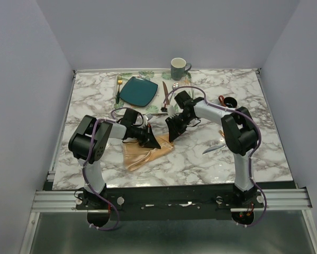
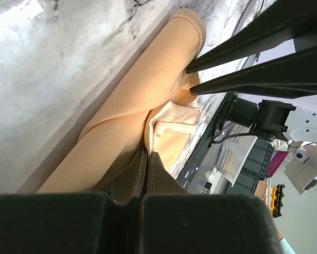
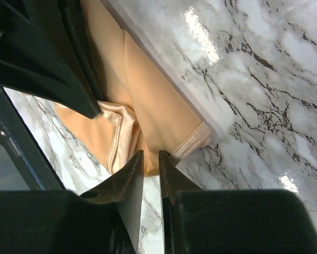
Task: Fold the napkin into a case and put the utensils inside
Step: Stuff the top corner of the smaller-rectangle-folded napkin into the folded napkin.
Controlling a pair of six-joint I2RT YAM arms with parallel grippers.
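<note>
The peach-tan napkin (image 1: 147,155) lies crumpled and partly rolled on the marble, between the two arms. My left gripper (image 1: 154,142) (image 2: 146,153) is shut on the napkin, a fold of hem (image 2: 169,124) coming out of its tips. My right gripper (image 1: 174,133) (image 3: 151,154) stands over the napkin's (image 3: 153,106) corner with a narrow gap between its fingers; the cloth edge sits at the tips. The silver-grey knife (image 1: 215,149) lies on the table right of the napkin, beside the right arm. I cannot make out the spoon.
At the back stand a teal plate (image 1: 138,91), a gold fork (image 1: 118,87) to its left, a brown-handled knife (image 1: 164,87) to its right and a green mug (image 1: 179,67). A small dark dish (image 1: 229,101) sits at the right.
</note>
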